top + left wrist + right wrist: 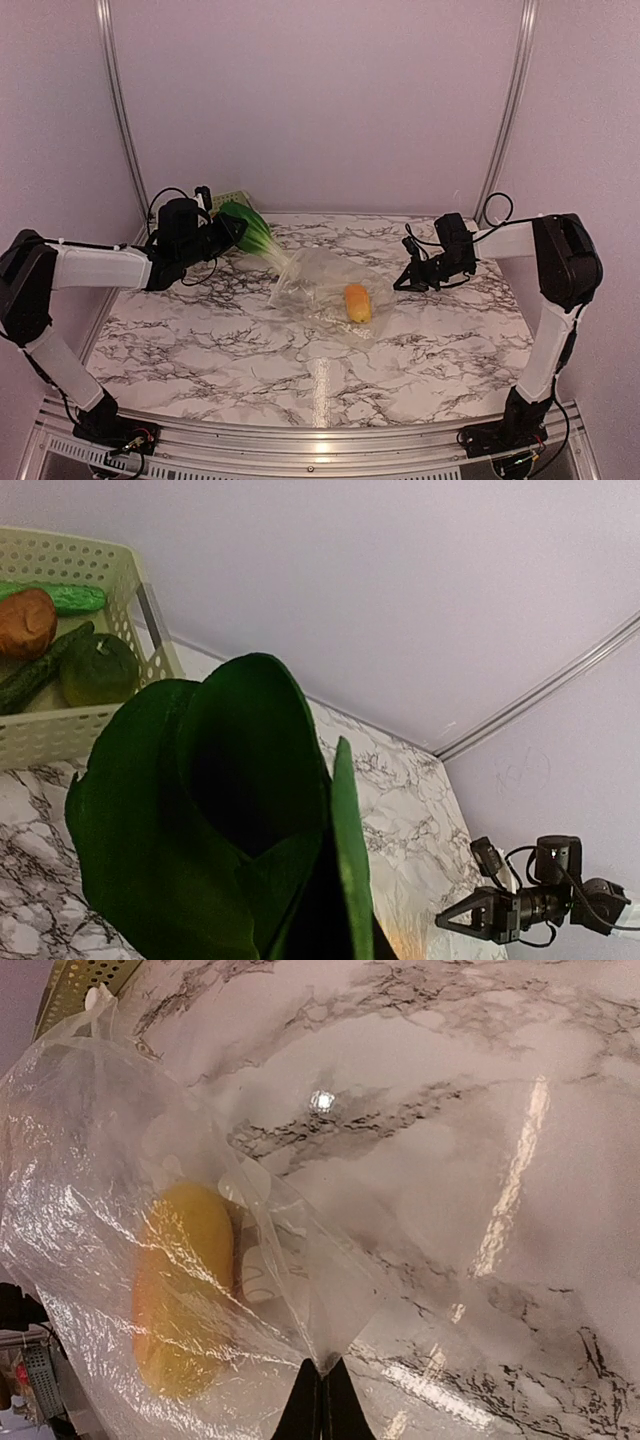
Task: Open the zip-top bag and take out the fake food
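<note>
Zip-top bag (325, 290), mid-surface (200, 340): thin, floppy, slippery film, likely near weightless; best pinched at an edge or corner. Inside the bag: one yellow-orange fake food piece (357, 302), rigid and light by the look. Right of the bag: right end effector (408, 278) pressed together on a film corner. Left of the bag: left end effector (230, 233) pinching a leafy green vegetable (250, 232), stem end at the bag's edge. Beyond, further left of the bag: lattice basket (230, 197) with brown and green pieces.
</note>
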You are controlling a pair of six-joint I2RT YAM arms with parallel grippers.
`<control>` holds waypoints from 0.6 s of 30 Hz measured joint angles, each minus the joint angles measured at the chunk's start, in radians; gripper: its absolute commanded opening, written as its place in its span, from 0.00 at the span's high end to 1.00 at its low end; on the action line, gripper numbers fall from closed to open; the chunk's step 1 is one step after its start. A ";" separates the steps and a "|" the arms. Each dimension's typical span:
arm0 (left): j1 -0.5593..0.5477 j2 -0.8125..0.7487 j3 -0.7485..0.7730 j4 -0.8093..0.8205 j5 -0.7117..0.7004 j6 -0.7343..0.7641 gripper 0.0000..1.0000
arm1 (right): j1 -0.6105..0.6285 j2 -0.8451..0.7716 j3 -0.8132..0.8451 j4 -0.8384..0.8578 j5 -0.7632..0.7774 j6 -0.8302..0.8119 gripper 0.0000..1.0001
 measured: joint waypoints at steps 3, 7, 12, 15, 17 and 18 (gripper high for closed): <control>0.073 -0.050 0.045 -0.027 -0.012 0.013 0.89 | -0.001 0.000 0.000 -0.007 0.000 -0.005 1.00; 0.161 -0.090 0.085 -0.031 -0.020 0.000 0.87 | -0.003 0.000 0.000 -0.010 0.000 -0.008 1.00; 0.247 -0.079 0.125 -0.043 -0.068 -0.056 0.85 | -0.005 0.000 0.000 -0.011 -0.005 -0.009 1.00; 0.280 -0.055 0.126 -0.031 -0.129 -0.105 0.85 | -0.006 0.000 0.000 -0.010 -0.010 -0.009 1.00; 0.293 -0.027 0.126 -0.013 -0.179 -0.138 0.85 | -0.006 0.000 0.000 -0.010 -0.013 -0.011 1.00; 0.296 -0.010 0.126 -0.003 -0.203 -0.153 0.85 | -0.006 0.000 0.000 -0.010 -0.014 -0.011 1.00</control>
